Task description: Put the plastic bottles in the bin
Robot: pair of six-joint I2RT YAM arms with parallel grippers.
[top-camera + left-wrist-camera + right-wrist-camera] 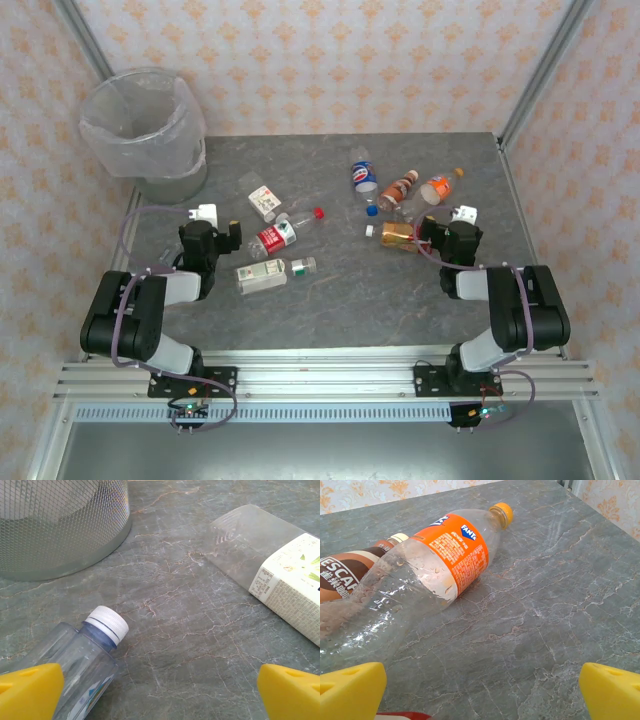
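Note:
Several plastic bottles lie on the grey marble table. A white-green one, a red-labelled one and a small one lie left of centre. Blue, brown and orange ones lie to the right. The bin stands at the far left corner. My left gripper is open low over the table. In its wrist view a white-capped bottle lies by the left fingertip, and the open left gripper holds nothing. My right gripper is open just short of the Fanta bottle.
The bin's mesh wall rises ahead-left of the left gripper, and a white-green labelled bottle lies ahead-right. A brown Nescafe bottle lies behind the Fanta one. Another orange-brown bottle rests beside the right gripper. Metal frame posts stand at the table's back corners.

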